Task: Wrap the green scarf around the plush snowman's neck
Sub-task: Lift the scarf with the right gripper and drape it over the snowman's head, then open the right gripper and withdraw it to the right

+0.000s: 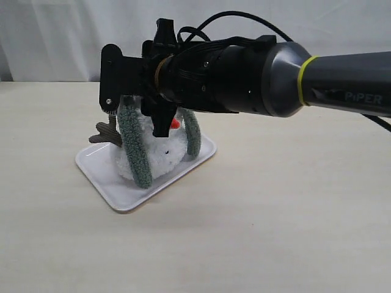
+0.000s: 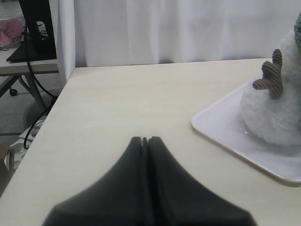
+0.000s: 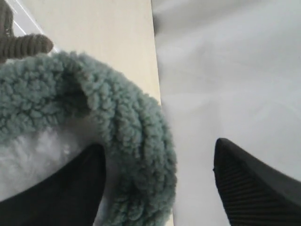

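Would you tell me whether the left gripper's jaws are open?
No, the left gripper shows its jaws pressed together, tip to tip.

**Crowded above the snowman, open bench around**

My right tool (image 1: 135, 104) is hanging spread over the plush snowman (image 1: 156, 160), blocking the way down from above. The green scarf (image 1: 135, 149) is draping both its flanks. The bench (image 1: 275, 213) around the tray (image 1: 98, 166) is lying open.
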Robot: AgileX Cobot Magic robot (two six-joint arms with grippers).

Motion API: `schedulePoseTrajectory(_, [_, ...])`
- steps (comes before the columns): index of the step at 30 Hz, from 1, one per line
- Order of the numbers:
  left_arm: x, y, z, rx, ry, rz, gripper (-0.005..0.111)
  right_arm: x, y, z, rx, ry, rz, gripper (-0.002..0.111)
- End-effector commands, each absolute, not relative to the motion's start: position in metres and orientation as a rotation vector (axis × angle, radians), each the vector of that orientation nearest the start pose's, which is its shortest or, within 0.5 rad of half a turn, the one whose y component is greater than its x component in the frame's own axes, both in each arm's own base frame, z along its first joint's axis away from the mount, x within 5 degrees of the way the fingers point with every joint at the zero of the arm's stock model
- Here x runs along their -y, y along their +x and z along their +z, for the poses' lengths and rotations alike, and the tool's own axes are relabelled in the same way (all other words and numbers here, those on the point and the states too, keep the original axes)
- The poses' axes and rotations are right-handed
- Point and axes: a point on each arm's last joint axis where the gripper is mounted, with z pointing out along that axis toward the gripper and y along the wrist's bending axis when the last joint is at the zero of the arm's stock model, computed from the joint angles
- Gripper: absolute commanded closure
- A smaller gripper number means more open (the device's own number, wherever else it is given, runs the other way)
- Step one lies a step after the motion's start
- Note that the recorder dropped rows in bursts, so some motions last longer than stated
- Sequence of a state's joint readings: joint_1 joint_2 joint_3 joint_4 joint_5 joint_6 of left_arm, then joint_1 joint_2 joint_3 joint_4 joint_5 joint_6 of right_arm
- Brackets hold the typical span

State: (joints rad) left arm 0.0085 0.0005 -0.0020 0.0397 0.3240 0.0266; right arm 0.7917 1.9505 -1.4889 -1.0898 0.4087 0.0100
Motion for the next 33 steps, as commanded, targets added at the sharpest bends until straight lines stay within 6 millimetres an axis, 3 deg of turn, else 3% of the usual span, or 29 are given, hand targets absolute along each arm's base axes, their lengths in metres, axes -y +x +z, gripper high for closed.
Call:
schedulePoseTrajectory(1, [-0.001,0.054,0.185,-1.791,0.044,0.058,0.107,-0.304,0.328,0.261,-1.521,-1.540,-0.524,0.045])
schedulePoseTrajectory(10, [-0.001,0.054,0.185,-1.791,0.044,0.058,0.107,-0.291,0.317,0.284,-1.699,-1.376,-0.482,0.045])
schedulePoseTrajectory(14, [-0.001,0.054,0.185,-1.791,0.044,0.058,0.107,-0.277,0.313,0.296,-1.885,-1.114,-0.439,0.045])
schedulePoseTrajectory(18, [-0.001,0.054,0.185,-1.791,0.044,0.058,0.107,-0.253,0.319,0.301,-2.105,-0.701,-0.331,0.046])
schedulePoseTrajectory(21, [-0.001,0.054,0.185,-1.791,0.044,0.058,0.107,-0.235,0.328,0.291,-2.293,-0.525,-0.173,0.050])
schedulePoseTrajectory(26, [-0.001,0.054,0.185,-1.791,0.044,0.058,0.107,-0.206,0.347,0.268,-2.563,-0.395,0.130,0.051])
schedulePoseTrajectory(33, [-0.001,0.054,0.185,-1.791,0.044,0.058,0.107,-0.175,0.374,0.224,-2.762,-0.244,0.290,0.058])
